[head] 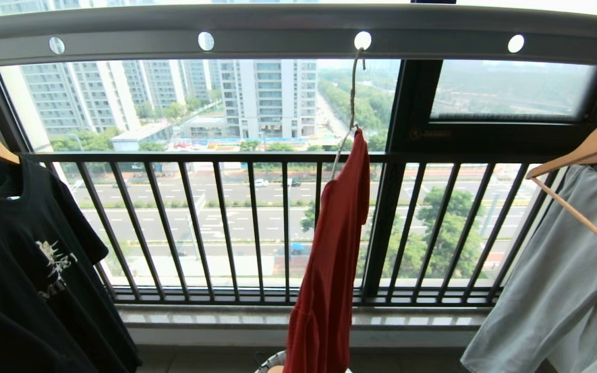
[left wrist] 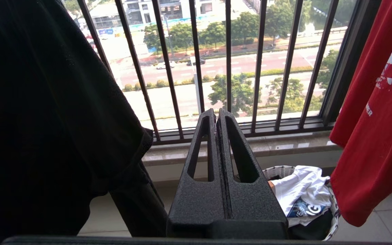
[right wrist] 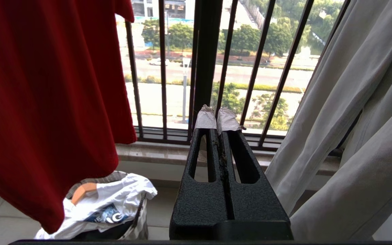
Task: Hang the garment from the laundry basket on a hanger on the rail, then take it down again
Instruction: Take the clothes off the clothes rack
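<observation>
We find the garment (head: 329, 248), a red short-sleeved T-shirt, already up: it hangs edge-on from the hanger (head: 351, 98), whose long thin cream hook is caught in one of the round holes of the rail (head: 288, 31). We judge the hanging half of the task done; taking it down again is left and not yet begun.

Both arms sit low, outside the head view. The left pincer (left wrist: 216, 114) is pressed together and empty, pointing at the balcony bars between the black T-shirt (left wrist: 46, 119) and the red one. The right pincer (right wrist: 216, 117) is likewise pressed together and holds nothing; pale tape or cloth is wrapped over its tips. It points between the red shirt and a pale grey garment (right wrist: 352, 136).

Materials:
- Rail: wide grey metal bar, smooth, evenly spaced holes.
- Hanger: thin wire, cream-white.
- Garment: soft matte knit, white and blue print on one face, folds falling straight down; hem reaches just above the laundry basket (left wrist: 281, 170).
- Basket: round, white woven wall, dark rim, on the tiled floor; it holds a crumpled white garment (right wrist: 107, 200) with blue print.
- Neighbouring hangers (head: 583, 155): thick light wood.
- Pincer bodies: black, grainy plastic with slotted fingers.
</observation>
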You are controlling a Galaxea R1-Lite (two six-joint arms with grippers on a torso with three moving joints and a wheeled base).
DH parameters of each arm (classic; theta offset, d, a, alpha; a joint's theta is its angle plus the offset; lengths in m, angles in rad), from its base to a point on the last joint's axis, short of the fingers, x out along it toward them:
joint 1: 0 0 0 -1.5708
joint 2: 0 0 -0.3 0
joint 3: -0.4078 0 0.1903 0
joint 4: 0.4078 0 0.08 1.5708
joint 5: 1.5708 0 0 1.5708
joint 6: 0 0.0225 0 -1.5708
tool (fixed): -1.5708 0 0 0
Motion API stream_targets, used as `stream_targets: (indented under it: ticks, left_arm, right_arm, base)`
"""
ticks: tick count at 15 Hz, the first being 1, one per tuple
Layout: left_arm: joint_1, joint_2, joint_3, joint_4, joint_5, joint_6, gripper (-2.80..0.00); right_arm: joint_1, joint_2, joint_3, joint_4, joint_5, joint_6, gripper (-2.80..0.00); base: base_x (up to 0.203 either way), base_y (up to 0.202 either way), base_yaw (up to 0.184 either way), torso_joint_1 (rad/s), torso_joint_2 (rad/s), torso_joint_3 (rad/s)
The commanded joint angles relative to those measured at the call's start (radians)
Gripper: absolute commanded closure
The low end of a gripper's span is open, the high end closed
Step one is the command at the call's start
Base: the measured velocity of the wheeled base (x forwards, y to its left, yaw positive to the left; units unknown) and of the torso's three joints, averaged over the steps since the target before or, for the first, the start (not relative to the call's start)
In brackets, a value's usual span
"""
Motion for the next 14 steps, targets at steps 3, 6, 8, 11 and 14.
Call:
stream_targets:
  ticks: [3, 6, 8, 11, 14]
  left_arm:
    - [0.0, 0.0, 0.0, 0.0, -0.001, 0.001, 0.0]
    - [0.0, 0.0, 0.0, 0.0, -0.001, 0.001, 0.0]
    - [0.0, 0.0, 0.001, 0.0, -0.001, 0.001, 0.0]
    - [0.0, 0.0, 0.0, 0.0, -0.001, 0.001, 0.0]
    - [0.0, 0.0, 0.0, 0.0, -0.001, 0.001, 0.0]
  right_arm:
    - [0.0, 0.001, 0.0, 0.0, 0.002, -0.005, 0.0]
    - [0.0, 0.003, 0.0, 0.002, 0.003, -0.002, 0.0]
    - [0.0, 0.002, 0.0, 0.002, 0.005, -0.002, 0.0]
    - [0.0, 0.003, 0.0, 0.002, 0.004, 0.022, 0.0]
    - [0.0, 0.001, -0.002, 0.006, 0.0, 0.024, 0.0]
  base:
    - [0.0, 0.0, 0.0, 0.0, 0.0, 0.0]
    - [0.0, 0.0, 0.0, 0.0, 0.0, 0.0]
    - [0.0, 0.0, 0.0, 0.0, 0.0, 0.0]
    - [0.0, 0.0, 0.0, 0.0, 0.0, 0.0]
    - [0.0, 0.0, 0.0, 0.0, 0.0, 0.0]
